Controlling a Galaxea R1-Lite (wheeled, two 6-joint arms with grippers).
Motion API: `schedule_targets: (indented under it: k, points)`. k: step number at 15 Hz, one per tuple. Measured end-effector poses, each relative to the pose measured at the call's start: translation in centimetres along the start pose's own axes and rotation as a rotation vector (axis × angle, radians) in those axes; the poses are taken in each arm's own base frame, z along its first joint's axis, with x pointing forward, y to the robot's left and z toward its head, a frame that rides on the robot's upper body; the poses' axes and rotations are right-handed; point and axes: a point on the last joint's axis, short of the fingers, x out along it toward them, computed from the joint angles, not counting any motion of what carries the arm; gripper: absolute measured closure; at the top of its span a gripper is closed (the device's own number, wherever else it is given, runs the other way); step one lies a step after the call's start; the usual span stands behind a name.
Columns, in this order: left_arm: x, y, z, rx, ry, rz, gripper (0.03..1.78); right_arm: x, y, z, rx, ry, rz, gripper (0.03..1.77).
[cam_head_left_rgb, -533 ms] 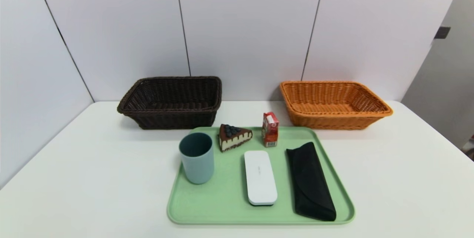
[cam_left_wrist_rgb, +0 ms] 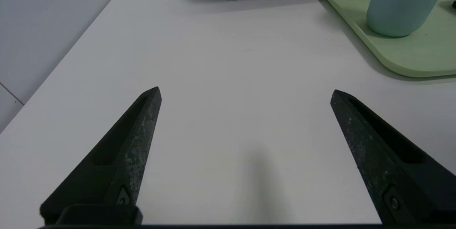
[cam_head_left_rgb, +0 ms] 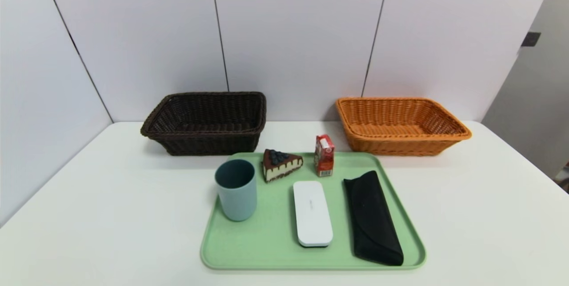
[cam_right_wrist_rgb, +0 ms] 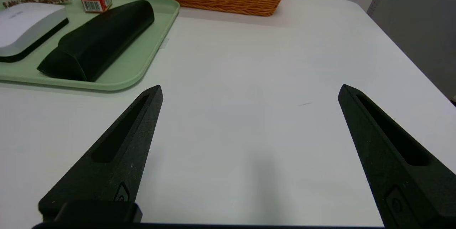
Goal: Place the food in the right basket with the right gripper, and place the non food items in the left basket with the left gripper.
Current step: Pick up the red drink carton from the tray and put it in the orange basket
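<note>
The left gripper (cam_left_wrist_rgb: 245, 95) has its jaws spread wide with nothing between them, over bare table; the dark basket (cam_head_left_rgb: 213, 134) and the cup (cam_head_left_rgb: 238, 192) lie beyond its tips. That spread probably leaves room to straddle the cup. The basket's long axis runs crosswise ahead of the jaws, likely so that its broad mouth faces the arm. The cup stands upright on the tray (cam_head_left_rgb: 266, 250), mouth up, its axis vertical.

Next along, and out of either pair of jaws, the cake (cam_head_left_rgb: 282, 166) sits with its point toward the carton and its long axis mostly crosswise. The case (cam_head_left_rgb: 312, 215) lies flat, long axis running mainly away from the robot. The carton (cam_head_left_rgb: 324, 157) stands on end, white top up, near the orange basket (cam_head_left_rgb: 402, 143), which suits a short carry. The pouch (cam_head_left_rgb: 375, 219) lies lengthwise, its far end slanting toward the carton.

The right gripper (cam_right_wrist_rgb: 251, 90) also has wide, vacant jaws over bare table, with the orange basket beyond its tips, presumably waiting clear of the tray. Nothing is sorted yet.
</note>
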Motion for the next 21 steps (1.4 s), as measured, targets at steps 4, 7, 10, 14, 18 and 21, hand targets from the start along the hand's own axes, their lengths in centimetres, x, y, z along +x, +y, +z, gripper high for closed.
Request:
schedule_targets:
  k: [4, 7, 10, 14, 18, 21]
  points:
    - [-0.1, 0.0, 0.2, -0.004, 0.008, -0.005, 0.12, -0.3, -0.4, 4.8, 0.023, -0.005, 0.025, 0.10]
    - [-1.2, 0.1, 2.7, -0.004, 0.019, -0.021, 0.12, 1.1, -1.1, 10.8, 0.079, 0.014, 0.037, 0.10]
    - [-1.8, 0.3, 7.3, -0.022, 0.089, -0.048, 0.12, 3.9, -1.6, 16.3, 0.165, 0.040, 0.075, 0.10]
    - [1.5, 1.0, 16.8, -0.059, 0.135, -0.080, 0.12, 8.3, -1.8, 18.8, 0.212, 0.185, 0.147, 0.10]
    - [8.2, 1.5, 23.0, -0.142, 0.246, -0.139, 0.12, 13.3, -1.3, 19.6, 0.260, 0.325, 0.194, 0.10]
    - [12.8, 1.0, 24.4, -0.248, 0.405, -0.184, 0.12, 15.8, 1.1, 20.1, 0.362, 0.499, 0.258, 0.10]
